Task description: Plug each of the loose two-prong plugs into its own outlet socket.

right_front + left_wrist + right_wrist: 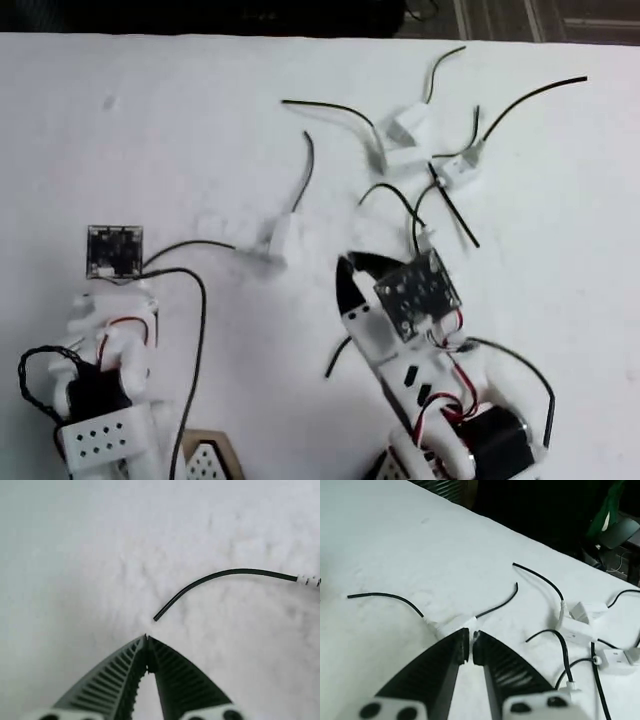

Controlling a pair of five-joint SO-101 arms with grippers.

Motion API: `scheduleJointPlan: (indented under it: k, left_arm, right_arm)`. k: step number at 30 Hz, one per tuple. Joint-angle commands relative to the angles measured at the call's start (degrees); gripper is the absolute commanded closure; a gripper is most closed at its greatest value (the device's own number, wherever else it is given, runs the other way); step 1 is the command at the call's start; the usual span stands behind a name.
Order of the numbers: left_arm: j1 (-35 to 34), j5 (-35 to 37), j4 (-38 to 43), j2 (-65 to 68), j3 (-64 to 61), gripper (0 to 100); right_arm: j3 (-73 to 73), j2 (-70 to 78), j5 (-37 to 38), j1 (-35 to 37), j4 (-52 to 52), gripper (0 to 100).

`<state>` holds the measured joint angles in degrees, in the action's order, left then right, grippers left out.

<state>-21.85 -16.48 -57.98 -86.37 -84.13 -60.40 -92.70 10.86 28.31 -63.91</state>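
Note:
Several white plugs and sockets on short black wires lie on the white table (150, 120). One white connector (278, 240) (451, 625) in the middle has a wire leaving each end. My right gripper (343, 265) (470, 636) is shut and empty, its tips just short of that connector. A cluster of white pieces (405, 127) (585, 612), (462, 167) (615, 657) lies at the back right. A small plug (426, 238) (571, 685) rests beside my right wrist. My left gripper (146, 640) is shut and empty, close to the loose wire end (156, 618) at the front left.
A black wire (200, 330) loops along the left arm toward the front edge. A tan perforated block (205, 460) sits at the front edge between the arms. The table's left and far-left parts are bare white surface.

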Motion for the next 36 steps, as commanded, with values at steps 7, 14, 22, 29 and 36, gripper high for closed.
scheduleJointPlan:
  k: [7,14,22,29,36]
  left_arm:
    - [1.01,-0.53,-0.44,-0.66,2.20,98]
    - [1.45,2.55,-3.34,-9.71,0.44,98]
    - [4.18,2.37,-8.00,-17.27,-1.14,98]
    - [10.15,2.11,-7.74,-17.63,-3.52,98]
    - [19.03,2.29,-5.19,-17.63,-8.26,98]
  right_arm:
    - [-8.88,-8.84,-0.53,-6.02,-0.22,98.1]
    - [-20.31,-10.42,-1.76,-5.67,0.13,98.1]
    - [-22.59,-10.51,-13.45,-5.58,-0.22,98.1]
    - [-31.56,-10.51,-13.80,-5.58,0.13,98.1]
    - [-36.48,-10.51,-13.36,-5.67,-0.13,98.1]
